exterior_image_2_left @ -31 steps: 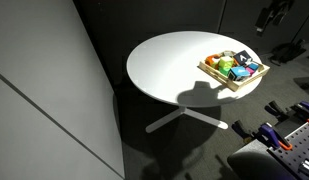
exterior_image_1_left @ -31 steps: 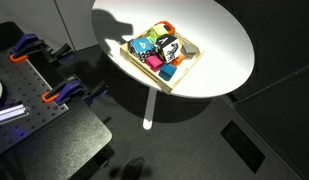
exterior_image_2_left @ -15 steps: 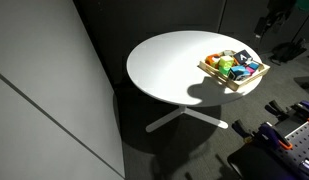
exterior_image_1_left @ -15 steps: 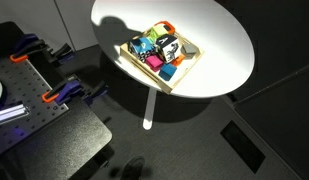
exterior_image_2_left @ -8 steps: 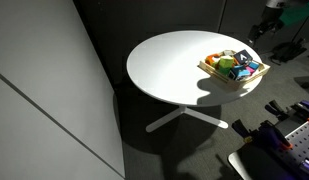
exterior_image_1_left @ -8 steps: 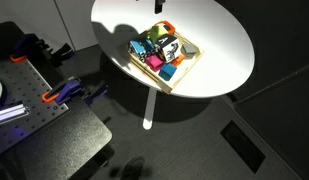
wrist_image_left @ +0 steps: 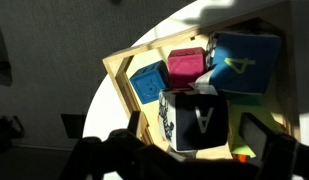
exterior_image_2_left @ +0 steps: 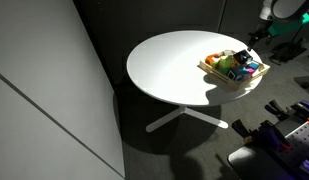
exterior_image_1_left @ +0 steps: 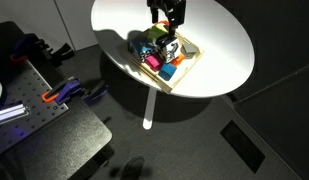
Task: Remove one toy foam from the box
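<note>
toy: small chunky black foam block with white markings (wrist_image_left: 199, 122), lying inside the shallow light-tan wooden box (wrist_image_left: 118, 72), packed in among other blocks
neighbours: pink foam block (wrist_image_left: 184, 68) touching one side, blue foam block (wrist_image_left: 149, 82) just beside, big teal foam block (wrist_image_left: 244, 62) near
hand: black robot hand (exterior_image_1_left: 166, 18) hovers above the box, fingers look spread wide, holding nothing; dim in wrist view
box spot: near the edge of the round white counter (exterior_image_1_left: 219, 40)
risk 1: tight packing, fingers may land on neighbours instead of the gaps and squash foam or miss
risk 2: pinch also catches pink or blue, two come out
risk 3: block wedged, light box lifts or slides toward counter edge
risk 4: shadow hides the black edges, off-centre grip slips
</note>
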### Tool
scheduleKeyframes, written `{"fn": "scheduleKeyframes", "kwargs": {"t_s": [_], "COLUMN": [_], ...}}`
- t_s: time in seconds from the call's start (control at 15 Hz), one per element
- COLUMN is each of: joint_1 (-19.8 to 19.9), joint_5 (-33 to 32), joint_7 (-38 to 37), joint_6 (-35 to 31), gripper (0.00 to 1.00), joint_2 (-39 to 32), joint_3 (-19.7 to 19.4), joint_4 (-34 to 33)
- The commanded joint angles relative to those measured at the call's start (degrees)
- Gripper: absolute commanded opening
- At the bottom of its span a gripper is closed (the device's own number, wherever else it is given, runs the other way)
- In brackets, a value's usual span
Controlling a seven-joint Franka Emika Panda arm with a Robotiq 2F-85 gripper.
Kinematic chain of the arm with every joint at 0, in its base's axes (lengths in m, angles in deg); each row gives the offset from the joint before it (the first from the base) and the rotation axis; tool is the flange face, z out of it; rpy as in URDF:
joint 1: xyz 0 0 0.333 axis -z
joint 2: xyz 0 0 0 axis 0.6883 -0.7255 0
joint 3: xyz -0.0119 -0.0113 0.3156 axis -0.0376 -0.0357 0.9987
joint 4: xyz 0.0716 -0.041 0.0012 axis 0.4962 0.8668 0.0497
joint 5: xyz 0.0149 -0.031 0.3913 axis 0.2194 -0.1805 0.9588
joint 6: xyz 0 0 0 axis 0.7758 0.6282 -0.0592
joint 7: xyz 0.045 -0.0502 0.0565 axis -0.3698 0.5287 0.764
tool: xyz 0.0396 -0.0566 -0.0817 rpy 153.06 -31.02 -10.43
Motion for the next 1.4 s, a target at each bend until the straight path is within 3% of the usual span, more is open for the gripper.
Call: {"fn": "scheduleKeyframes", "kwargs": {"t_s": [0.0,0.6,0.93,1.0,1.07,1.33], "joint_1": [-1.4,-1.7,4.2,4.9,5.5,3.7], "joint_5": [-2.1,6.2,18.7,20.6,22.1,21.9], "joint_7": [-2.4,4.1,15.9,17.5,19.0,18.2], "joint_6": [-2.4,-14.4,-15.9,-15.1,-14.5,-12.1], "gripper": [1.00,1.00,1.00,0.75,0.75,0.40], "joint_2": [-4.9,-12.1,-13.2,-13.4,-13.5,-12.7], "joint_3": [-2.9,-3.2,4.3,5.1,5.8,3.0], "joint_4": [-3.2,-3.5,-3.4,-3.7,-3.9,-4.2]}}
